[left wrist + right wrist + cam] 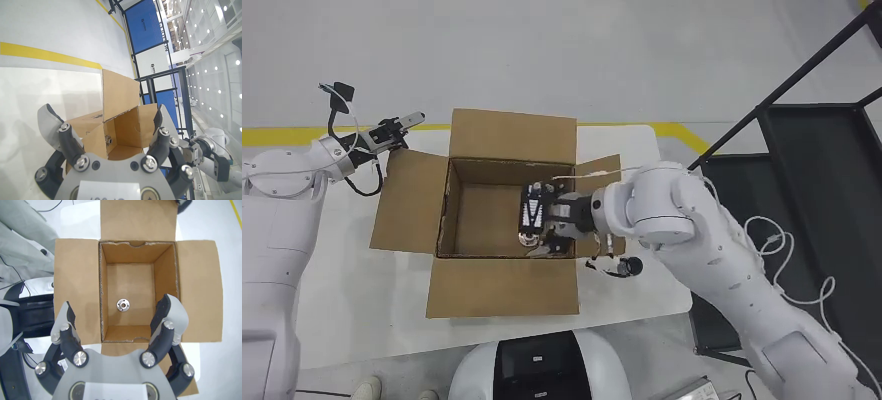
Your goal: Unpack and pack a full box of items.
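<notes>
open cardboard box (pixel 502 287) sat on the tabletop (pixel 352 300), flaps folded out, one metal flange (pixel 122 305) lying on its floor, right hand (pixel 117 304) held over the opening, spread apart and empty, left hand (pixel 104 107) held off a box corner, also spread, side print too small to be read

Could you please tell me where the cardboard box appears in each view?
Top view: the cardboard box sits centrally, the right gripper over its opening.
Left wrist view: just beyond the open left gripper.
Right wrist view: straight below, flaps spread.
Shared landmark: the yellow floor line.
</notes>
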`<state>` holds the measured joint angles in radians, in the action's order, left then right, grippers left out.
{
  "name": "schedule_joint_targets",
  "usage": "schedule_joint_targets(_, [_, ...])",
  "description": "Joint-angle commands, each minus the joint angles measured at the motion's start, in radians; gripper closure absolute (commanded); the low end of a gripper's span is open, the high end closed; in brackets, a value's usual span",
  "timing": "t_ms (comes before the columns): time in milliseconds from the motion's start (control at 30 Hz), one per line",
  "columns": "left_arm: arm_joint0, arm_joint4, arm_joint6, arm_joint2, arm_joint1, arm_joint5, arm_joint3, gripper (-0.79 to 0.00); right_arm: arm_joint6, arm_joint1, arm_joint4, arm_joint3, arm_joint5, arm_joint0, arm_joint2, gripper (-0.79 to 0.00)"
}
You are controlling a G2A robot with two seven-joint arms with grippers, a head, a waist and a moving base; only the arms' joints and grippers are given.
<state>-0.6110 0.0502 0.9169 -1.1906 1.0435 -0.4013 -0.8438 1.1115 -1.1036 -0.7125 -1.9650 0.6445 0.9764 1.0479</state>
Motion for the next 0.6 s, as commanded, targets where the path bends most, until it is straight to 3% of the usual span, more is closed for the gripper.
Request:
schedule_joint_targets(0, [0.0, 0.001, 0.0, 0.0, 0.0, 0.0, 0.0, -0.785, -0.018, 0.02, -0.002, -0.03, 0.018, 0.099, 0.099, -0.785])
schedule_joint_targets(367, [0.0, 0.001, 0.0, 0.0, 0.0, 0.0, 0.0, -0.785, -0.193, 0.082, -0.038, -0.142, 0.114, 0.512, 0.479, -0.785])
schedule_joint_targets(567, [0.0, 0.001, 0.0, 0.0, 0.0, 0.0, 0.0, -0.785, -0.29, 0.093, -0.056, -0.195, 0.161, 0.638, 0.589, -0.785])
